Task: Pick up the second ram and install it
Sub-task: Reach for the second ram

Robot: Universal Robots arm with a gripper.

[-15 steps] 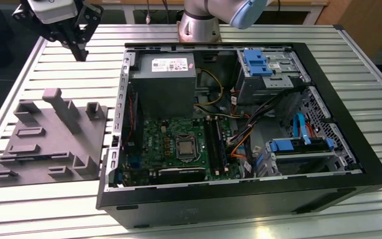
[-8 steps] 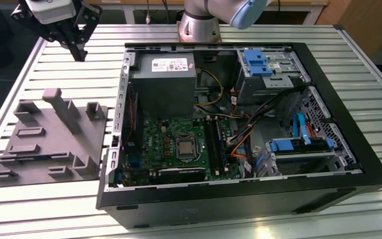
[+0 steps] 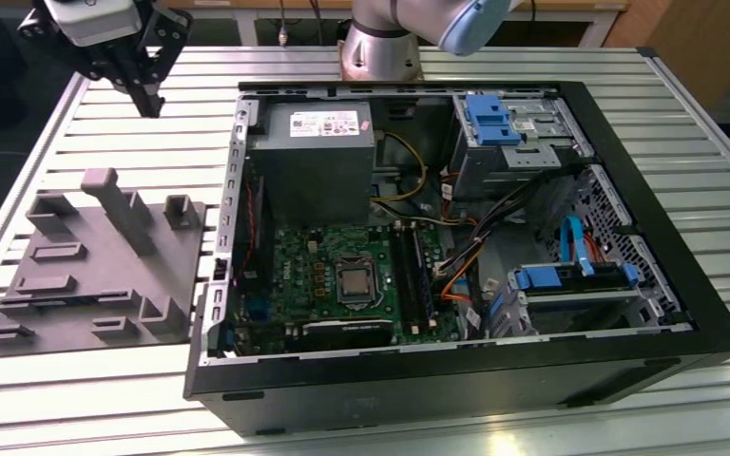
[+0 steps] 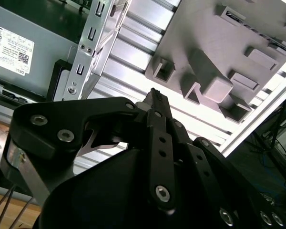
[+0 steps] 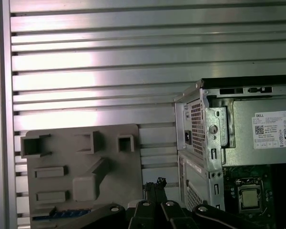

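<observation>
The table (image 3: pixel 111 142) is ribbed aluminium extrusion: hard, glossy and grooved along its length. The case (image 3: pixel 467 380), open on its side next to the hand and lower, is black sheet steel with perforated grey inner panels. A green board (image 3: pixel 327 275) lies on its floor. The tray (image 3: pixel 86 275), well below the hand on the table, is matt grey plastic with blocky posts and rectangular pockets. The hand (image 3: pixel 149 103) hangs high over the table, beyond the tray's nearer edge and well apart from both tray and case. Its black, bolted linkage fingers are brought together at the tips, with nothing seen between them. The ram (image 5: pixel 62 213) is judged to be the thin dark bluish strip seated in a tray pocket, in the part of the tray farther from the hand. The identification is not certain. Judged from its form, the ram is light, stiff and flat, with smooth faces that give little friction. It should tolerate no bending or twisting. Grip it across the two broad faces near mid-length, clear of the contact edge and of the end notches.
</observation>
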